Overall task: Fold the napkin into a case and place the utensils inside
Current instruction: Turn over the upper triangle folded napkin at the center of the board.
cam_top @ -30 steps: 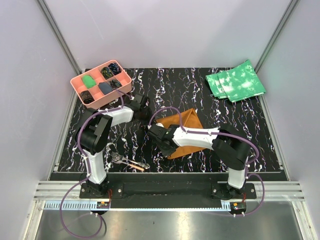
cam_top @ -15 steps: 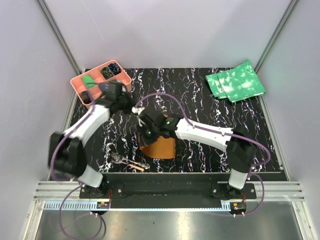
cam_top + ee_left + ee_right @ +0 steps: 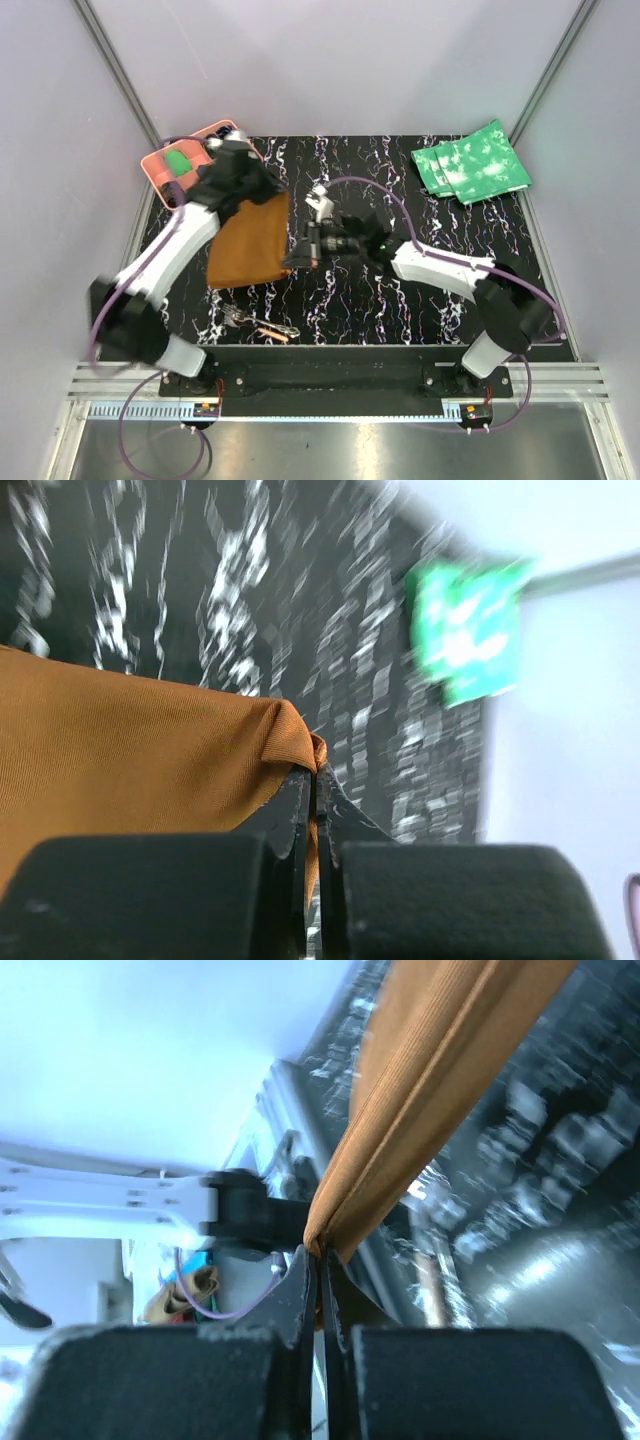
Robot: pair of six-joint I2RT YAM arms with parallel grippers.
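Black marbled table (image 3: 420, 290) with pale walls all round, seen from above. Closest to the arm bases, right at the near edge and a bit left of centre, the utensils (image 3: 258, 325) lie bare on the table: the small silver fork (image 3: 235, 316) and, just beside it, the slim piece with the orange-tan end (image 3: 274, 334). They're just clear of the cloth.

Just past them is the rust-brown napkin (image 3: 248, 245), stretched between both arms on the left half of the table. The right hand (image 3: 298, 252) is clenched on its near right corner, and the wrist camera shows a doubled edge pinched between the fingers. The left hand (image 3: 272, 195) is clamped tight on the far right corner, with a little bunch of fabric right at the fingertips. Both corners look lifted. Can't tell if the left edge touches the table.

At the far left corner sits the pink compartment tray (image 3: 160, 160), partly behind the left arm. At the far right, well apart, is the stack of green mottled cloths (image 3: 470, 160).
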